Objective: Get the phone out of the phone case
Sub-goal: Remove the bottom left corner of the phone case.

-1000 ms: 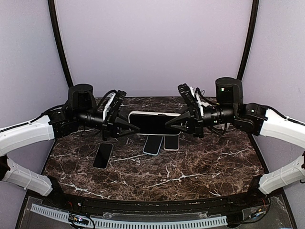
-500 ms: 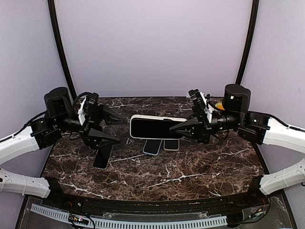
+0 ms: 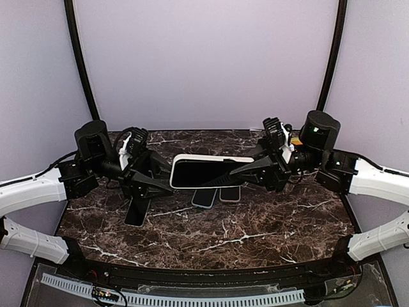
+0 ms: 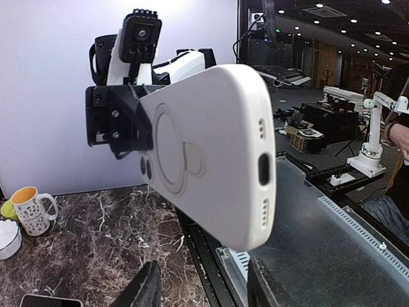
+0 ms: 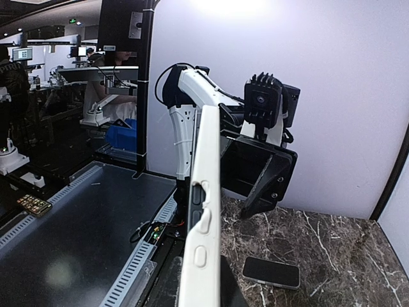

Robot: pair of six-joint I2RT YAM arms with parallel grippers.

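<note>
Top external view: the right gripper (image 3: 238, 170) is pinched on the right end of the black-screened phone (image 3: 198, 173), held level in the air toward the far edge of the dark marble table (image 3: 268, 224); the left gripper (image 3: 165, 178) stands spread at its left end, gripping nothing. Extraction looks undone: the phone sits mostly inside its white silicone case (image 4: 211, 147), and peeling it out remains

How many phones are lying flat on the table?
3. One dark phone left of centre; a blue-edged one and a light-edged one side by side mid-table, both partly hidden beneath the raised cased phone. Others could hide there.
</note>
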